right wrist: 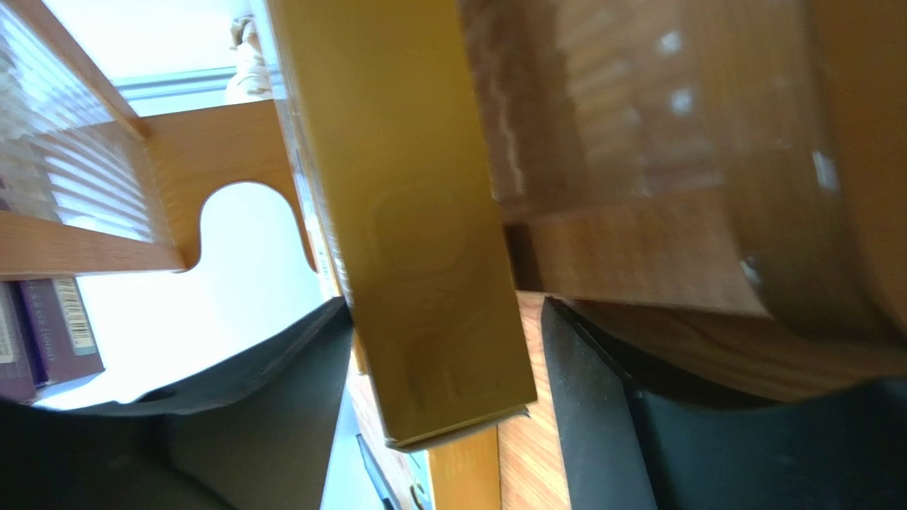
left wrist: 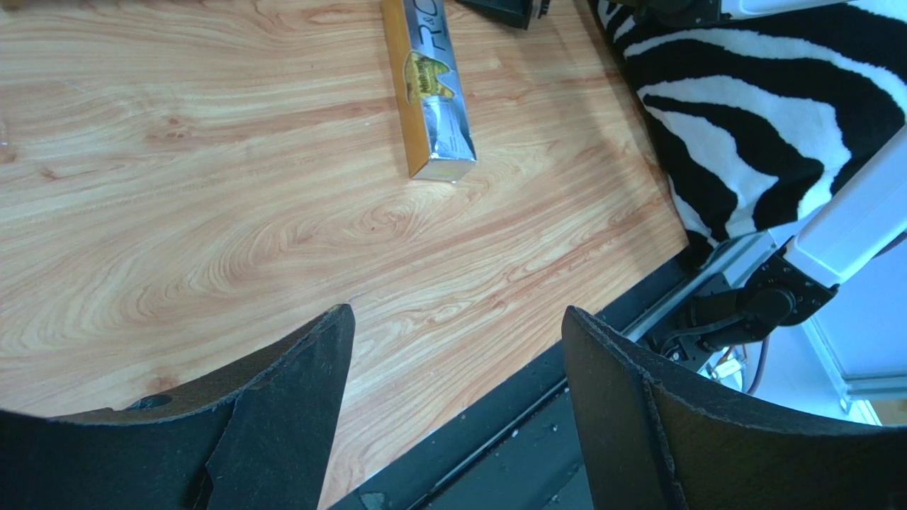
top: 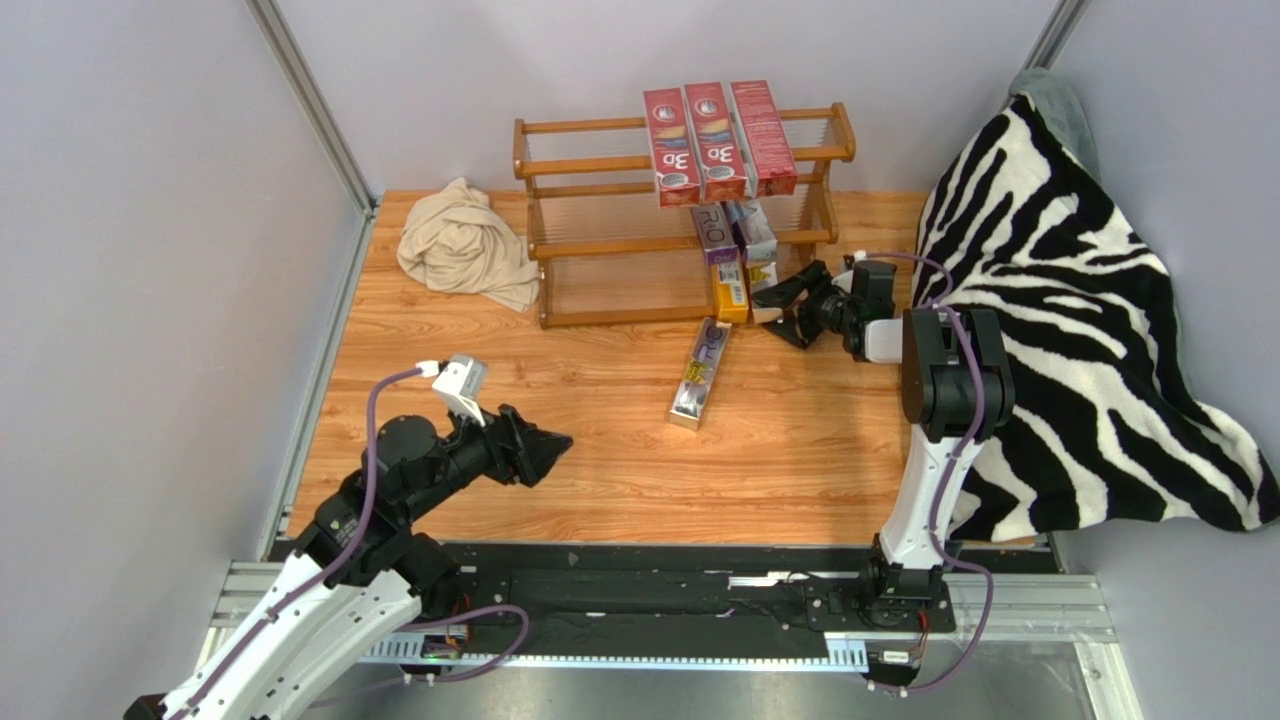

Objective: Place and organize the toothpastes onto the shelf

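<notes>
Three red toothpastes (top: 718, 141) lie side by side on the top tier of the wooden shelf (top: 594, 165). Silver and purple toothpastes (top: 724, 233) sit on the middle tier. An orange carton (top: 732, 291) rests at the bottom tier's front. My right gripper (top: 774, 305) is at the shelf's lower right. In the right wrist view a silver carton (right wrist: 405, 213) with a gold side stands between my right gripper's (right wrist: 445, 319) open fingers, with a gap on the right side. A silver carton (top: 702, 371) (left wrist: 431, 96) lies on the table. My left gripper (top: 549, 446) (left wrist: 458, 319) hovers open and empty near the table's front.
A crumpled beige cloth (top: 466, 248) lies left of the shelf. A zebra-striped blanket (top: 1082, 300) (left wrist: 767, 106) covers the right side. The table's front edge and a black rail (left wrist: 596, 425) lie under the left gripper. Shelf woodwork (right wrist: 639, 159) is close around the right gripper.
</notes>
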`<state>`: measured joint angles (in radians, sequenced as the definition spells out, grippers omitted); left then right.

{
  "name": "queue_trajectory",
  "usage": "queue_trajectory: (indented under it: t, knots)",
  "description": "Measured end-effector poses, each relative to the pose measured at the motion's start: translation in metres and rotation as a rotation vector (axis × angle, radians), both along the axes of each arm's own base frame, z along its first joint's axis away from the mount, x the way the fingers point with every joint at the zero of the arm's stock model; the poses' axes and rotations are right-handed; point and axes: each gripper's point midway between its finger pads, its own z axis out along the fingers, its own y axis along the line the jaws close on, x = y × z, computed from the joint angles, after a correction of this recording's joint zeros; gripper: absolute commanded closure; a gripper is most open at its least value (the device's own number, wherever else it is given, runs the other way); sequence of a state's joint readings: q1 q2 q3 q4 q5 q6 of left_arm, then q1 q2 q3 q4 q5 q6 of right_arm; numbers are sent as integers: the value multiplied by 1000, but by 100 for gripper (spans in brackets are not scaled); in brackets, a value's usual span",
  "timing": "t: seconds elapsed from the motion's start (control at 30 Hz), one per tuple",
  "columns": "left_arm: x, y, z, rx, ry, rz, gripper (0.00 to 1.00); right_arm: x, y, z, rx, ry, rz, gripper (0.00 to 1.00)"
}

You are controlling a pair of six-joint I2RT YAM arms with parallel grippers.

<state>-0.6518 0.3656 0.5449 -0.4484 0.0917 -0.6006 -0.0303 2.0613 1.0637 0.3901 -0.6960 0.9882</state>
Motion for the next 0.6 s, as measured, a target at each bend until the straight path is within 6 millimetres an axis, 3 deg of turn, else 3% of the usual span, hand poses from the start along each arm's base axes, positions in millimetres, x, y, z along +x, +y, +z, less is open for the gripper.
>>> queue_trajectory:
  t: [0.27,0.6]
  knots:
    - [-1,1,-7,2,14,2,20,-5,-1,-2,-18,16,2,12]
    - [-3,1,-18,3,37,3,19,-27,2,-1,-11,-3,15,8]
